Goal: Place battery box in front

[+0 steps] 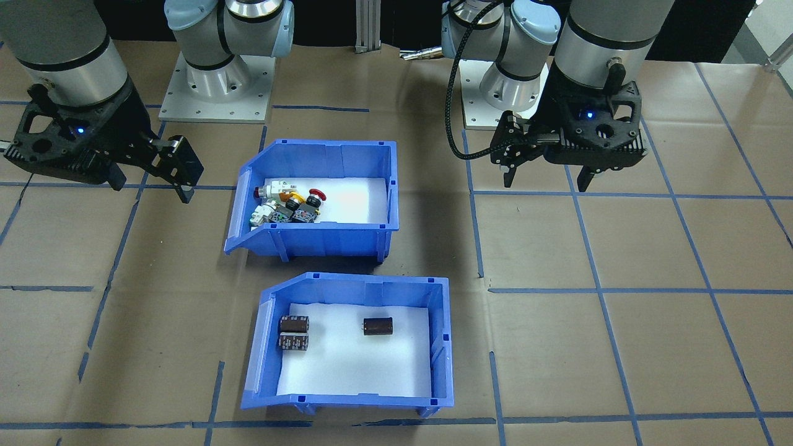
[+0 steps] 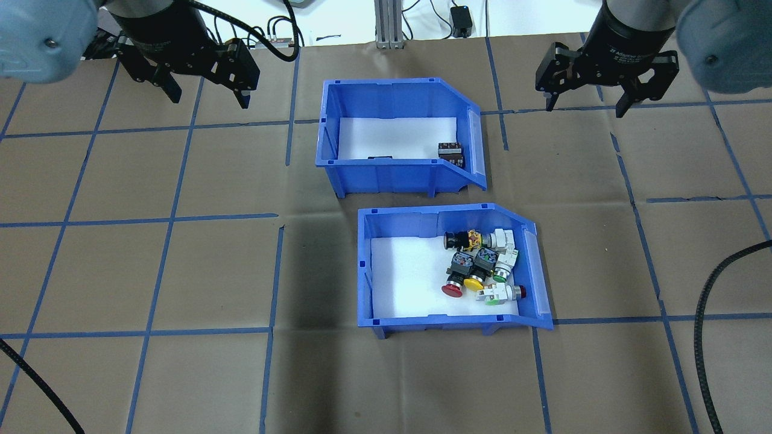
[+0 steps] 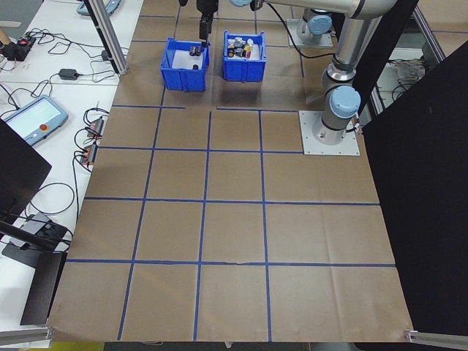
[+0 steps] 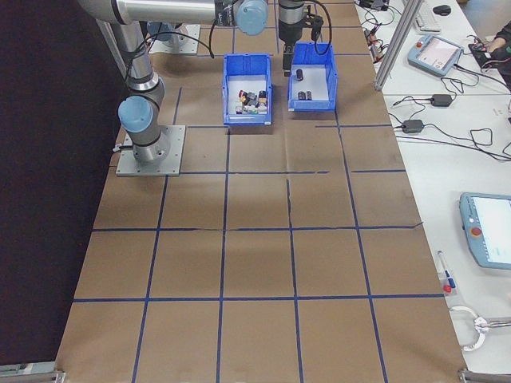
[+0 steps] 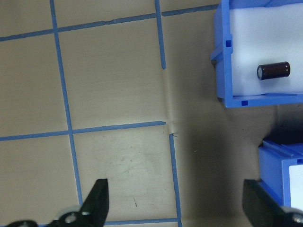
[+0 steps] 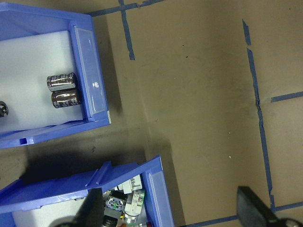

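Battery box [image 1: 356, 347] low in the front-facing frame, switch bin [image 1: 316, 201] just above — apart. Left gripper [image 2: 202, 81] and right gripper [image 2: 588, 96] both spread wide, empty, upper corners overhead.

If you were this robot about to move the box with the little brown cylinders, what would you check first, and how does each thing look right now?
1. Right box picked out: ok. The battery box holds three brown cylinders; the switch box holds coloured buttons.
2. Left end effector free: ok, open and holding nothing.
3. Right end effector free: ok, open and holding nothing.
4. Box upright on the table: ok.
5. Cylinders secured: not ok, they lie loose on the white liner, one apart from the other two, so they may roll.
6. The two boxes not touching: ok, a gap of table shows between them.
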Controlling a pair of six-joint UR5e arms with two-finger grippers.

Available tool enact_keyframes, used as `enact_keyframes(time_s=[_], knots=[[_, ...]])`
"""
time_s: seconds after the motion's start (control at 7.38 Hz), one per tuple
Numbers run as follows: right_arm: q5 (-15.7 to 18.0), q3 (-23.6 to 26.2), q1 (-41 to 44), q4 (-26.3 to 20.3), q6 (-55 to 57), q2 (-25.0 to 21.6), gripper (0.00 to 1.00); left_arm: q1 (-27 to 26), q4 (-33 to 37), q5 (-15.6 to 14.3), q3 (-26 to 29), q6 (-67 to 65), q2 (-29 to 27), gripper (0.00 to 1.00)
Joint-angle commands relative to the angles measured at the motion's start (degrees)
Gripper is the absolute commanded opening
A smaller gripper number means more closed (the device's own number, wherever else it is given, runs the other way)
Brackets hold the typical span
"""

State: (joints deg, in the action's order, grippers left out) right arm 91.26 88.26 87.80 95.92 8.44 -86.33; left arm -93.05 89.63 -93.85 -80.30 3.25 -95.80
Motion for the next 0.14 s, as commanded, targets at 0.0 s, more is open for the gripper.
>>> enact_keyframes(time_s=[0.0], knots=[[0.06,0.34,0.0,-0.03,-0.09,-0.07,1.0,-0.11,0.54,1.2,-2.3,0.0,1.22,1.0]])
